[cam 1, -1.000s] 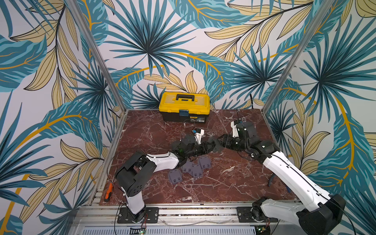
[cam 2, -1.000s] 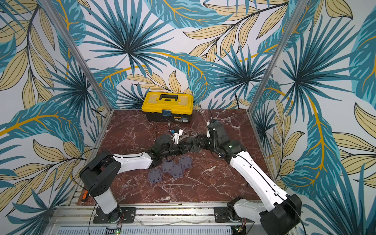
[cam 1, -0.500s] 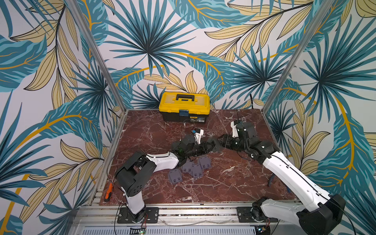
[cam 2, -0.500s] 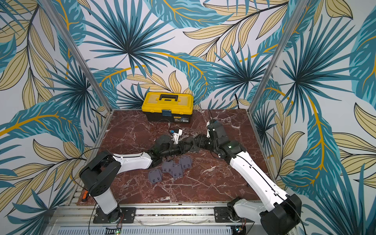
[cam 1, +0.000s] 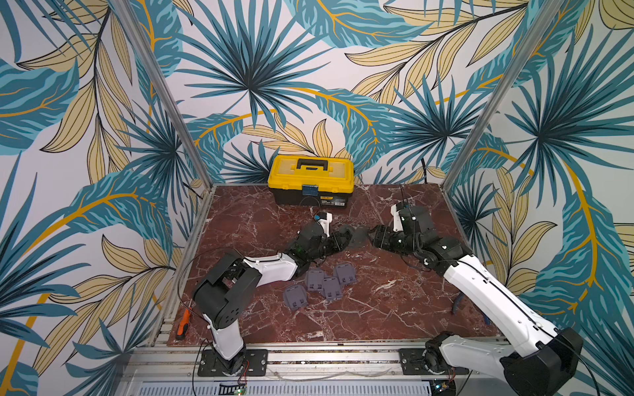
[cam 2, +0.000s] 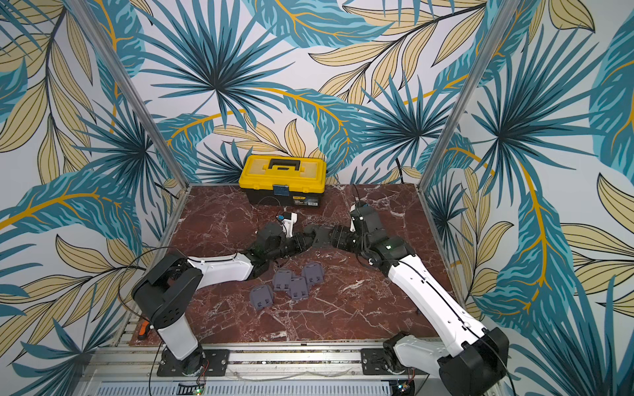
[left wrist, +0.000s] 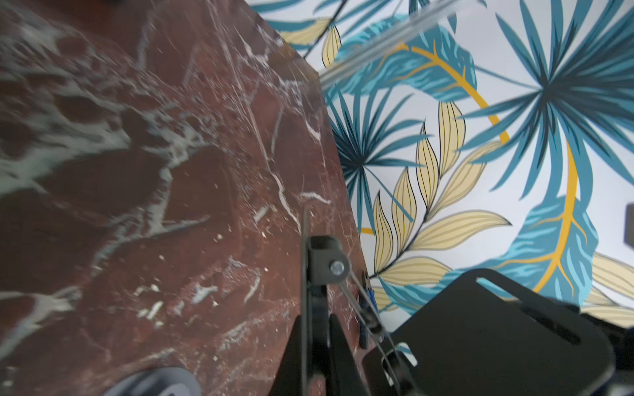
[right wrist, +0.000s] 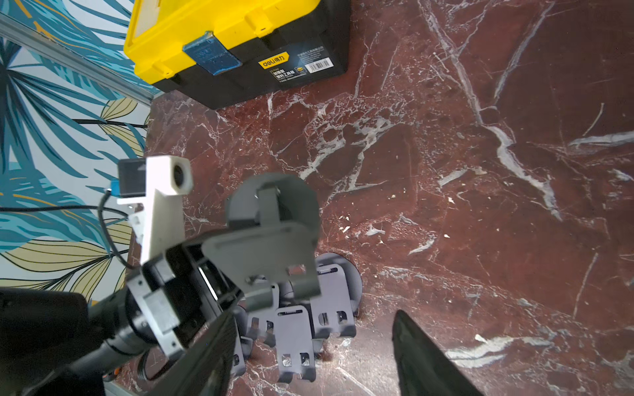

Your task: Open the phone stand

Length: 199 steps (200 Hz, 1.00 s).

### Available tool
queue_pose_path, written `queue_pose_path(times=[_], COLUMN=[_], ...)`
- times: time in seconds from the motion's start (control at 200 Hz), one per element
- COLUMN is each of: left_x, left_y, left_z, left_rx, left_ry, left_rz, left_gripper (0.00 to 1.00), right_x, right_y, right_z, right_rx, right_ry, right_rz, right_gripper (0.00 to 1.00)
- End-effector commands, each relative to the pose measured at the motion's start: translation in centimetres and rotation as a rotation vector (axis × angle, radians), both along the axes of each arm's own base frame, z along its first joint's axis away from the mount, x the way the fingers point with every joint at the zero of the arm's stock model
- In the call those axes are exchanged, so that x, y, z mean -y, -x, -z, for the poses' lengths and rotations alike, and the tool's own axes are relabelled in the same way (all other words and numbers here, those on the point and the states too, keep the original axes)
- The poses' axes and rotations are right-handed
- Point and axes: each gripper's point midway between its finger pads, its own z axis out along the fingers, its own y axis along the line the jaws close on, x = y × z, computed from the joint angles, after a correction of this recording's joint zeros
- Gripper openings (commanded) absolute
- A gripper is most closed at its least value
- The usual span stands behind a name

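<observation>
left gripper (cam 1: 341, 240): clamping narrow on the phone stand (cam 1: 358, 235), holding it above the table (cam 1: 394, 308) in front of the toolbox (cam 1: 310, 180) | stand: plate and round base sitting angled apart (clearest from the right wrist) | right gripper (cam 1: 373, 237): standing wide, gripping nothing, also hovering in front of the toolbox | spare stands (cam 1: 324, 284): four lying flat, farther from the toolbox

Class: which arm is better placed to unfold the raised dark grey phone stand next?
Probably right: the open right tool faces the free end of the dark grey plastic phone stand, which the left tool clamps.
</observation>
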Motion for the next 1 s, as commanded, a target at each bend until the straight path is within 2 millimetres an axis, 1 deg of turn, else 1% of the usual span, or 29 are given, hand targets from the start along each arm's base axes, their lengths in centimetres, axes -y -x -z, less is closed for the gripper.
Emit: queue_pose_path(times=[0.0, 0.15, 0.516, 0.837, 0.992], left_x=[-0.2, 0.0, 1.1, 1.8, 2.0], left_y=[-0.6, -0.5, 0.2, 0.7, 0.9], left_z=[-1.3, -1.6, -3.0, -3.9, -4.2], left_rx=[0.041, 0.044, 0.046, 0.052, 0.057], left_ry=[0.025, 0.032, 0.093, 0.123, 0.133], left_rz=[-0.031, -0.024, 0.035, 0.067, 0.080], left_gripper=[0.00, 0.00, 0.00, 0.00, 0.00], right_x=[0.6, -0.1, -3.5, -5.3, -5.6], right_y=[0.3, -0.2, -1.8, -2.5, -2.8], right_z=[0.7, 0.9, -0.3, -0.2, 0.2], right_rx=[-0.024, -0.025, 0.037, 0.044, 0.035], right_ry=[0.022, 0.008, 0.014, 0.044, 0.057], right_rz=[0.015, -0.002, -0.105, -0.150, -0.156], right_gripper=[0.75, 0.78, 0.78, 0.81, 0.81])
